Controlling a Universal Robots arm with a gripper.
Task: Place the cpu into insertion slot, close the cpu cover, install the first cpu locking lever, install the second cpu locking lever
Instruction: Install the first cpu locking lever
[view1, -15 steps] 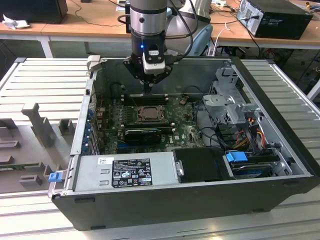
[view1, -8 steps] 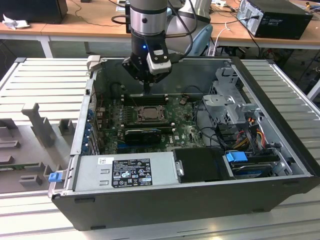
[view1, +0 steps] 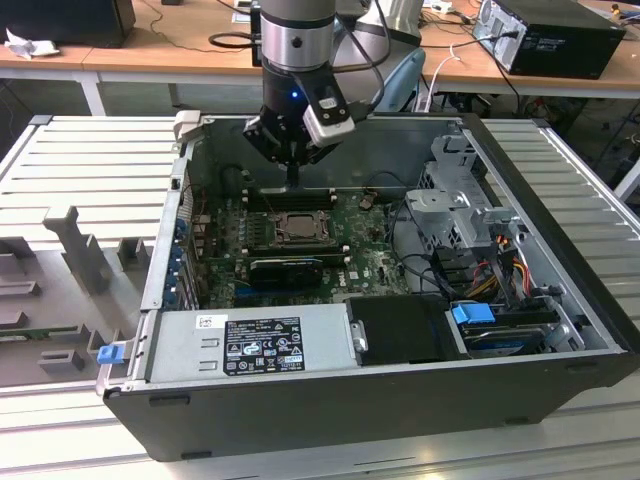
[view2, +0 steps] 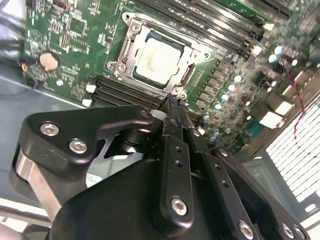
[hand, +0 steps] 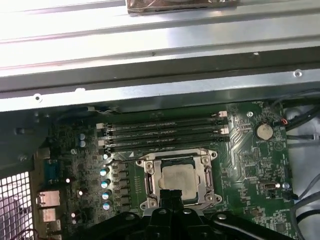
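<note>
— so, got how far?
— found the cpu (view2: 159, 59) lying flat in the insertion slot (hand: 176, 161), with the cpu cover (view2: 131, 45) folded down around it. judged those two steps done.
— and the locking levers?
— could not tell whether hooked down or left to do.
— saw the claw?
— spotted the gripper (view2: 172, 104) hanging near the cover's corner, by the memory slots (hand: 162, 131), pinched narrow and carrying nothing.
— noticed anything in the way?
— not much. noted a long black card (view1: 285, 268) just beside the slot, plus a drive cage (view1: 455, 200) and cables (view1: 500, 265) well apart, toward the exterior view's right.
</note>
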